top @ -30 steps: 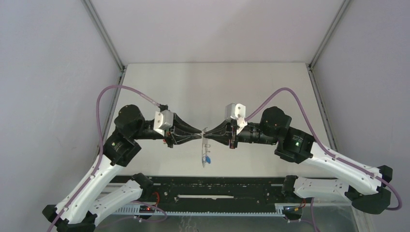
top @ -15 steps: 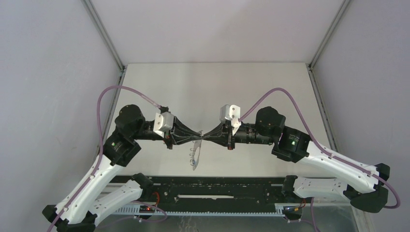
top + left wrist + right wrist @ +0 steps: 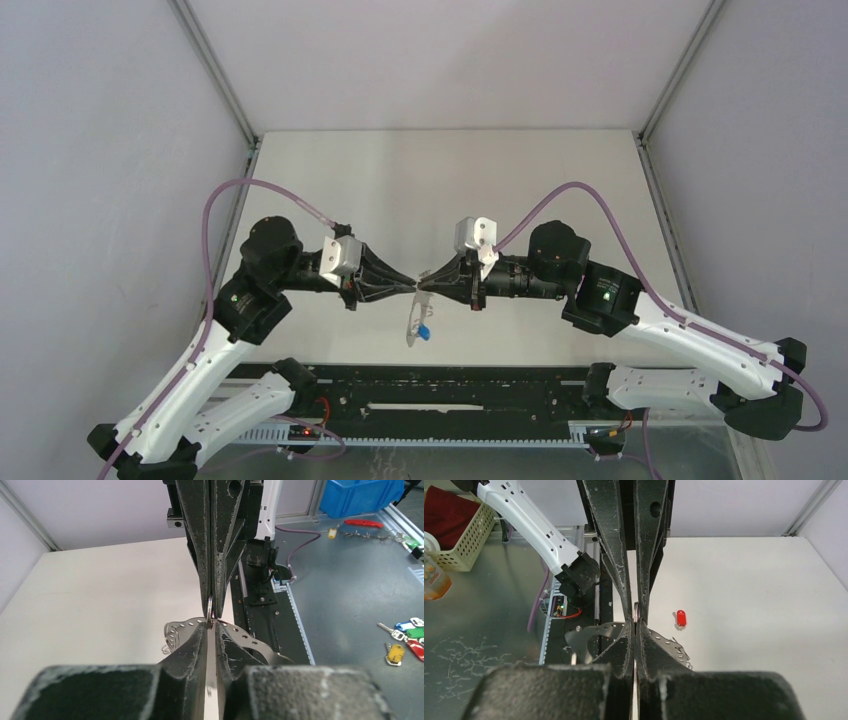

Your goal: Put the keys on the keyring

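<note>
The keyring [image 3: 413, 318], a thin grey metal band with small holes along its rim, hangs in the air between my two grippers above the table's near part. A blue key [image 3: 426, 333] dangles at its lower end. My left gripper [image 3: 410, 287] and right gripper [image 3: 422, 283] meet tip to tip at the ring's top, only the right one pinched on it. The left wrist view has the left gripper [image 3: 210, 625] slightly open around the keyring [image 3: 245, 634] with the right fingers just above. A red key [image 3: 681, 618] lies on the white table past the right gripper [image 3: 634, 625].
A black rail [image 3: 450, 395] runs along the table's near edge under the hanging ring. Off the table, a bench holds a blue bin [image 3: 360, 495] and several spare coloured keys [image 3: 405, 640]. On the other side stands a cream basket [image 3: 459, 535].
The right gripper has shifted left and the left gripper has barely moved. The hanging keyring swung left, then back under the tips, and the blue key shows again.
</note>
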